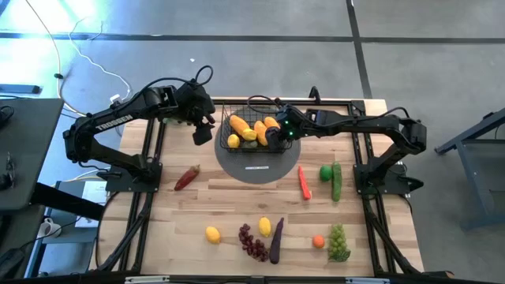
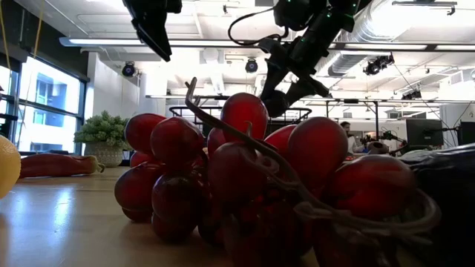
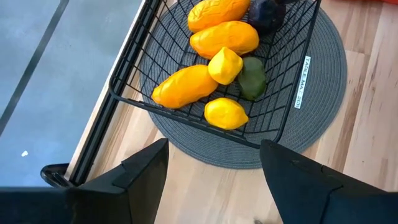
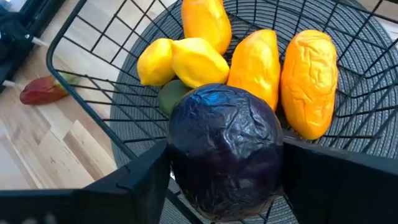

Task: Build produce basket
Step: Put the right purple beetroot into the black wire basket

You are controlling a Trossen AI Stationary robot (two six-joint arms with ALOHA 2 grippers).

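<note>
A lab — exposed ceiling ducts, monitors, concrete floor.

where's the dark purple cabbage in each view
High view: purple cabbage at the basket's right end, under the right gripper.
Low view: cannot make it out.
Left wrist view: top edge, at the basket's far end.
Right wrist view: centre, between the fingers.
Shared landmark: the orange mangoes beside it.

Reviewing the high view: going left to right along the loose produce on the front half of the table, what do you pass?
Red pepper → yellow lemon → purple grapes → purple eggplant → small orange fruit → green grapes.
</note>
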